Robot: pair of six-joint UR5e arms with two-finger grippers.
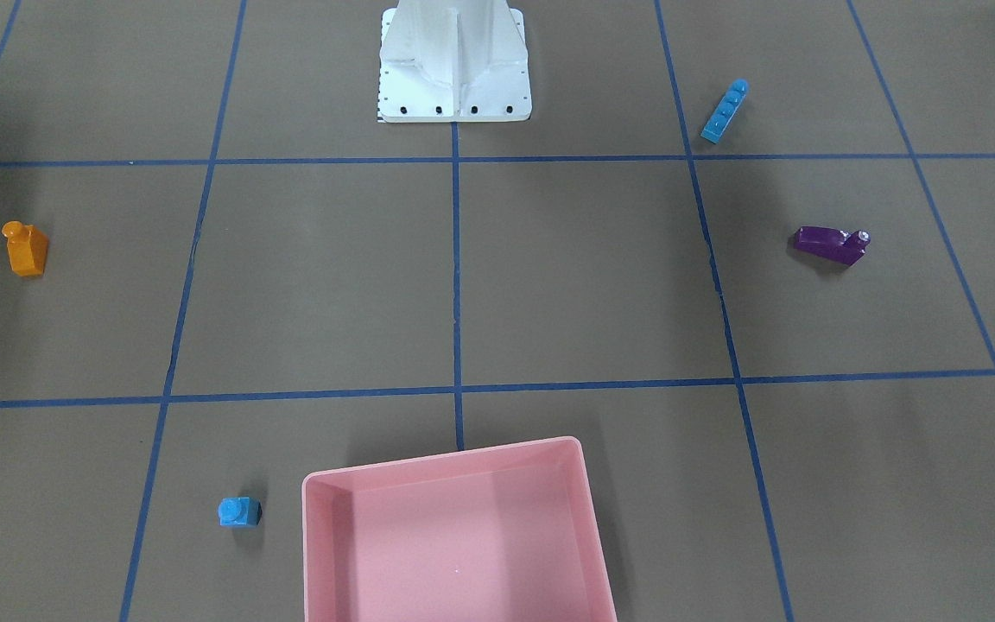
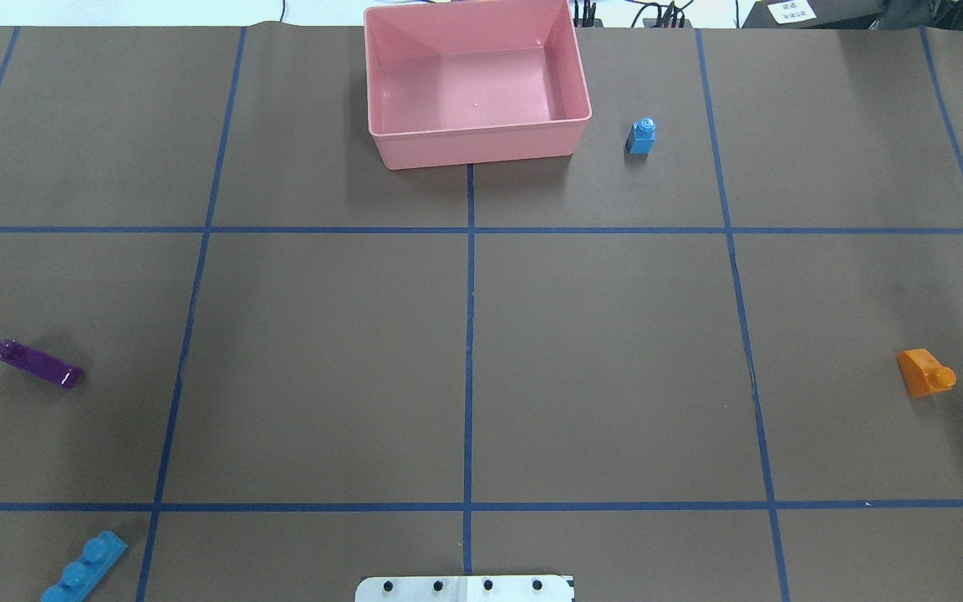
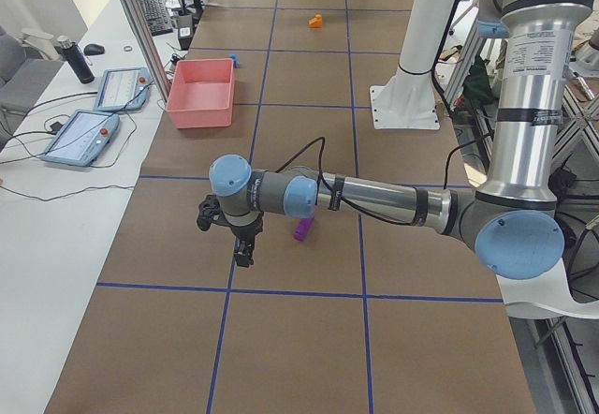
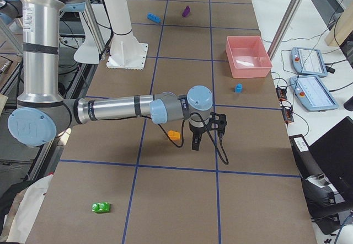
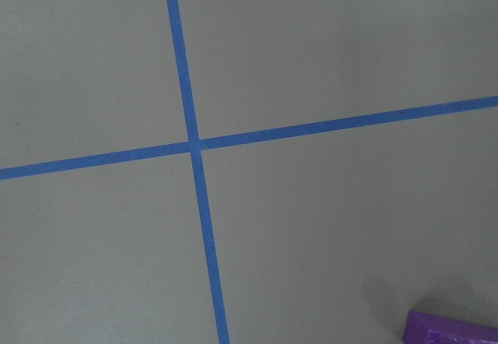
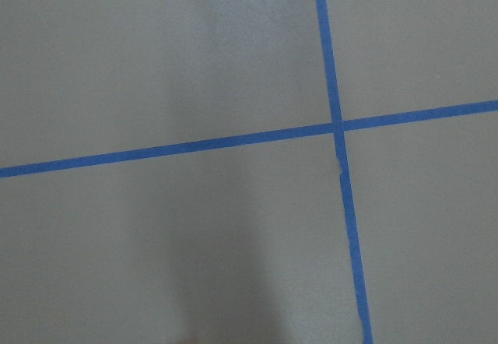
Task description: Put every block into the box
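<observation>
nothing's in yet. the pink box (image 2: pixel 481 149) sits top middle of the overhead view, empty. orange block (image 2: pixel 924 374) far right, purple block (image 2: pixel 37 364) far left, long blue block (image 2: pixel 84 570) lower left, small blue block (image 2: pixel 641 136) just right of the box, green block (image 4: pixel 101 207) lower left in the right side view. left claw (image 3: pixel 242 253) and right claw (image 4: pixel 194 144): both released.

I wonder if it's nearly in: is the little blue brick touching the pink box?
Apart. The overhead view shows bare table between the little blue brick and the pink box.

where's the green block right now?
The green block sits at the robot's right end of the table, alone in the nearest grid row of the exterior right view, beyond the orange block from the pink box; outside the overhead view.
</observation>
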